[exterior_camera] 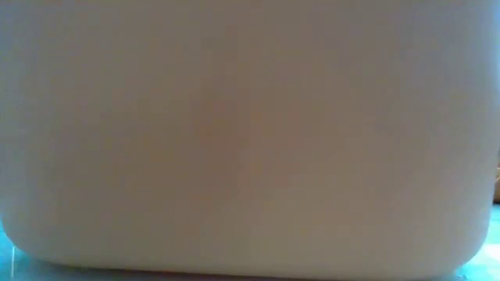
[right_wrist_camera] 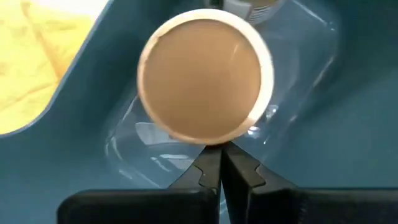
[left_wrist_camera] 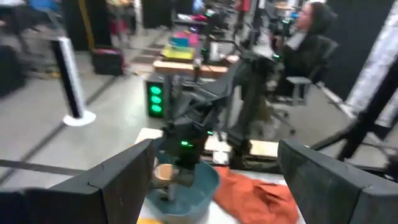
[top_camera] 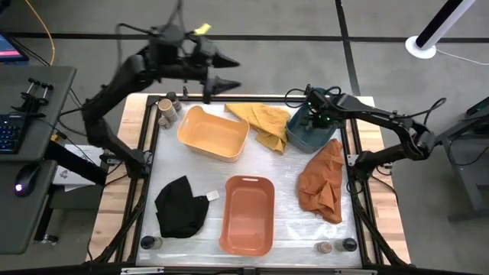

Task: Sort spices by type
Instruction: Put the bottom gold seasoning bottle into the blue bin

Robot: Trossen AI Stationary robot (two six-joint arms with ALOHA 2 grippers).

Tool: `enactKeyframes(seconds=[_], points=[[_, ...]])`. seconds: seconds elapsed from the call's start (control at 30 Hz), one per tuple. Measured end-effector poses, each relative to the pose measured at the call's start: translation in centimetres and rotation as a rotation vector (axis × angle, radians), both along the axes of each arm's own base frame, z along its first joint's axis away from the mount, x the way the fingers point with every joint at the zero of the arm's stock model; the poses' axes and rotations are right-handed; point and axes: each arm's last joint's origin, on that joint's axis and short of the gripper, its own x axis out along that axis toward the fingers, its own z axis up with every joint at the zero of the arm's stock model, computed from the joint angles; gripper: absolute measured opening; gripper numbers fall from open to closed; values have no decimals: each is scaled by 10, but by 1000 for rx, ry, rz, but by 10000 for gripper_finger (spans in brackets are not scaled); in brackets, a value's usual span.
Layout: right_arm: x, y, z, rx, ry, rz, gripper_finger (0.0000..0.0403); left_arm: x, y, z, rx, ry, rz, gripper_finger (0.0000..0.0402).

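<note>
Wooden table with a shiny clear sheet (top_camera: 252, 164) over the middle, workshop behind it with desks and a person in a chair. The right gripper (right_wrist_camera: 221, 163) sits down inside the blue tub (top_camera: 304, 137) at the table's far right, fingers pressed together with nothing between them. Right off its tips is a tan-topped jar (right_wrist_camera: 205, 77), standing in the tub, the round lid facing up at the wrist camera; a second jar (right_wrist_camera: 261, 7) peeks in just past it. On one side of the tub lies a yellow cloth (top_camera: 263, 122), on the other side and nearer the front an orange cloth (top_camera: 322, 182).

The left gripper (top_camera: 226, 71) hangs in the air over the back edge of the table, fingers spread wide and holding nothing. Near it, at the far left corner, stand three more jars (top_camera: 167, 107), and the yellow tub (top_camera: 213, 133) sits just beside them.

Farther out toward the front: an orange tub (top_camera: 247, 214) in the middle, a black cloth (top_camera: 180, 206) on its left. One dark jar (top_camera: 150, 242) sits at the front left corner, and a tan-topped one (top_camera: 325, 247) and a dark one (top_camera: 349, 244) at the front right.

The low camera is blocked by something pale right up against it.
</note>
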Motion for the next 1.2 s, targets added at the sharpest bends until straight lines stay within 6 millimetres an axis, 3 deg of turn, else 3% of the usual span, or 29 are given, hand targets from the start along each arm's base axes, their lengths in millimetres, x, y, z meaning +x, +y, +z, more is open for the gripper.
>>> enactKeyframes(seconds=[0.1, 0.3, 0.43, 0.67, 0.9, 1.2], points=[[4, 1, 7, 9, -66, 21, 0, -25, -8, 12, 52, -12, 63, 324], [30, -4, 23, -19, -336, 112, 0, -69, -25, 34, 150, -67, 192, 324], [37, -11, 7, -5, -252, 106, 0, -83, -30, 40, 162, -85, 237, 324], [46, -17, -19, -10, -92, 134, 0, -89, -32, 36, 141, -33, 258, 324], [40, -16, -16, -74, 6, 105, 0, -86, -31, 29, 100, 13, 259, 324], [16, -15, -9, -86, 172, 66, 0, -85, -30, 29, 101, 12, 261, 324]])
